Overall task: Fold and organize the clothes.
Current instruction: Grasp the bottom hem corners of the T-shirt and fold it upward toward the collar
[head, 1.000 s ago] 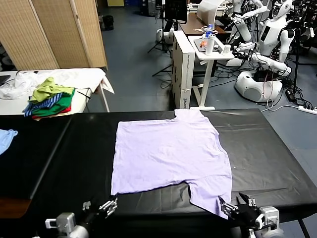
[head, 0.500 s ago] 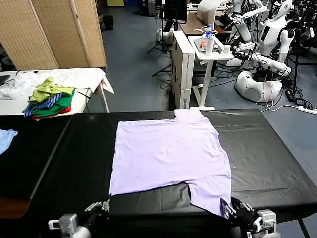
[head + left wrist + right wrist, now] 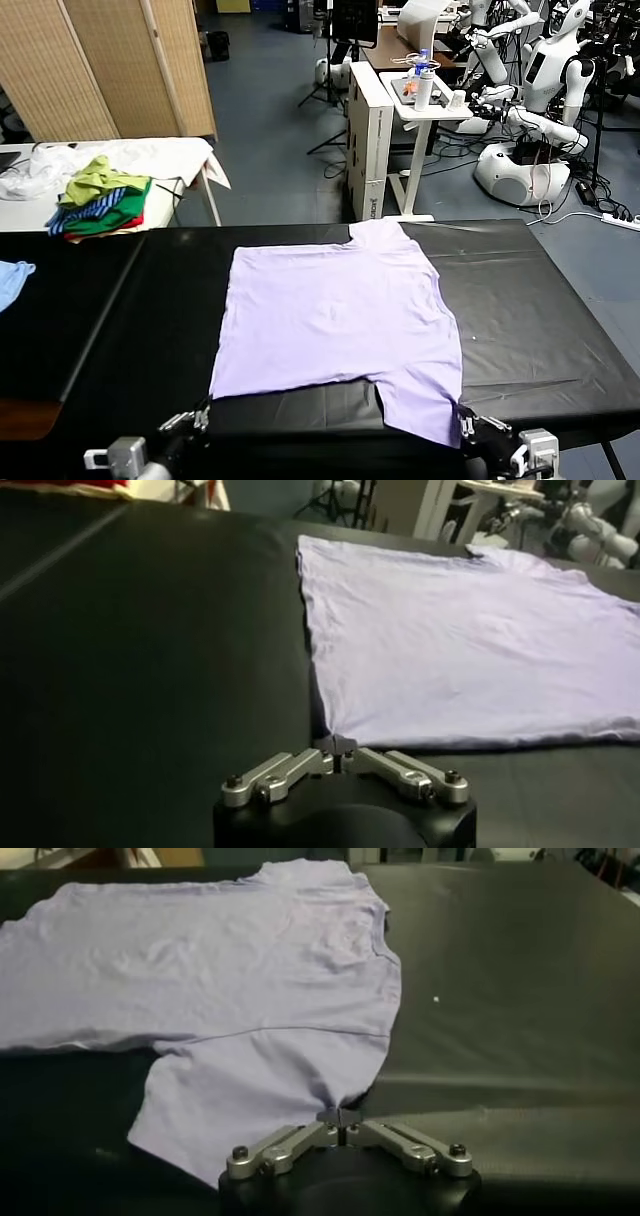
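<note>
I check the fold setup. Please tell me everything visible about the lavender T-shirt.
The lavender T-shirt is thin, plain and short-sleeved. It lies flat, lightly wrinkled, on the black table. The left gripper is shut on its near hem corner and the right gripper on its near sleeve edge.

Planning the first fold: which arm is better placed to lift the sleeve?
Right. Its pincer is shut on the lavender T-shirt's near sleeve; the left pincer grips the hem corner.

Even, bright overhead light; sharp.
</note>
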Available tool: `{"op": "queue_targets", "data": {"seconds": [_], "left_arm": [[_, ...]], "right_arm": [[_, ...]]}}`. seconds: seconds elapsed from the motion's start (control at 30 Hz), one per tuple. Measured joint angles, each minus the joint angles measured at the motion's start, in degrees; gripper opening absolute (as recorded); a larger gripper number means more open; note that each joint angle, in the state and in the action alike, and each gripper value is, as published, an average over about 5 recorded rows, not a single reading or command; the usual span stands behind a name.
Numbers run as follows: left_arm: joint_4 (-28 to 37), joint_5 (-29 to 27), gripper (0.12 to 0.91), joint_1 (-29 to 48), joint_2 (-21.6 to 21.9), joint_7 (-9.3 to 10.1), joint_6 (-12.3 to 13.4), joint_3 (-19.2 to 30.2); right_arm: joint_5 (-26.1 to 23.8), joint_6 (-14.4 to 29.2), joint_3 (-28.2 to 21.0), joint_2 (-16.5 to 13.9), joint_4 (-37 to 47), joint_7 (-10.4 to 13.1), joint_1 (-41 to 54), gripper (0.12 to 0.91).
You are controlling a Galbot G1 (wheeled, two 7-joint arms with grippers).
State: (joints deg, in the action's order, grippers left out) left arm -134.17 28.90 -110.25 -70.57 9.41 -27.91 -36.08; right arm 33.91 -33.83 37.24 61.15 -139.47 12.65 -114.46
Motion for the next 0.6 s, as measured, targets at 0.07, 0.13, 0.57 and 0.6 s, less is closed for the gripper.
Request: {"op": "queue_targets", "data": {"seconds": [0.07,0.13,0.57,0.6], "left_arm": [[-0.87,-0.07,0.144,-1.43,0.06,0.13,0.19,-0.57],[-1.71,-0.07,0.144,-2.75,0.1,0.46,0.42,-1.26],[-3.01,-1.44,0.144,-4.02,-1.7,0.9,2.53,-3.18],[-2.74,-1.97,0.144,-3.6,-2.0,0.65,3.09,-3.06]], "right_arm": [[-0.02,-0.01,-0.3,0.03,-0.27,0.12,-0.16,0.139],[-0.02,-0.02,-0.54,0.04,-0.43,0.21,-0.12,0.139],[3.03,5.81,-2.08,-2.06,1.53,-1.63,6.55,0.139],[3.35,6.46,-2.39,-2.35,2.06,-1.69,7.74,0.139]]}}
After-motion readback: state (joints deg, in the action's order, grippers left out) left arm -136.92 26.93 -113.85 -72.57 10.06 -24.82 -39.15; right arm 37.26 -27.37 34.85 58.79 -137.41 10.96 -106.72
